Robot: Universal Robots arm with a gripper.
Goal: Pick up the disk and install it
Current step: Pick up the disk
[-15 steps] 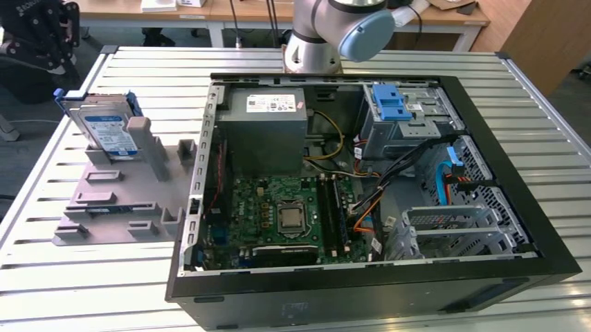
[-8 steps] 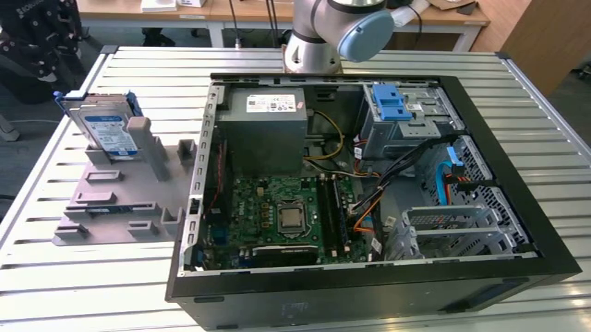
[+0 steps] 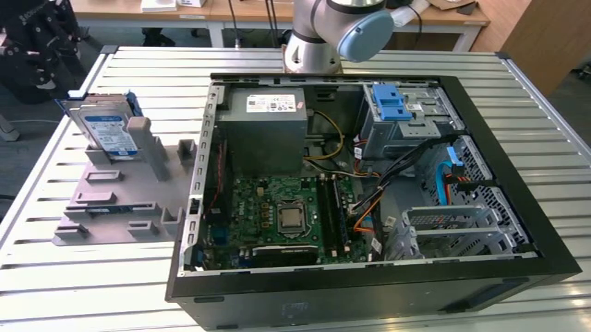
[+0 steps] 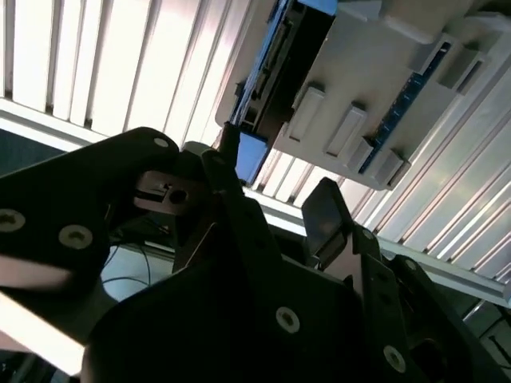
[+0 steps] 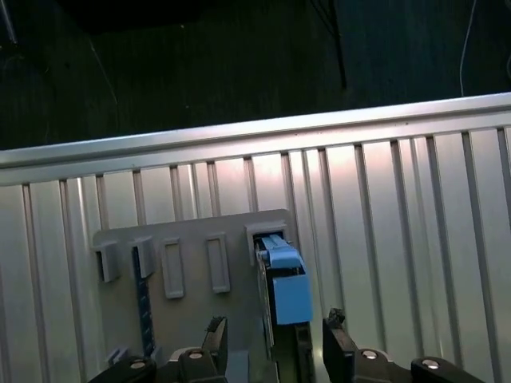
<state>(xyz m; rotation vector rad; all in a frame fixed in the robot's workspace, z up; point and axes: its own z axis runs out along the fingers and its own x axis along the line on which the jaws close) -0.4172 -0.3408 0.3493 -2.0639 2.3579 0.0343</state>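
- I note a slatted metal worktable [image 3: 102, 290] spanning the scene; its slats shine under bright, even light.
- Beyond its far edge stand light wooden desks [image 3: 249, 10] on white legs.
- A wooden cabinet side [image 3: 540, 38] stands far off at the exterior view's right.
- Dark grey floor [image 3: 23, 162] shows at the exterior view's left.

The disk [image 3: 106, 131] is silver with a white-and-blue label and blue rails. Its stand [image 3: 120, 200] is plain grey; the counter [image 3: 93, 290] is ribbed silver-white

Disk [image 3: 107, 133] rails blue plastic; table [image 3: 540, 97] ribbed metal.
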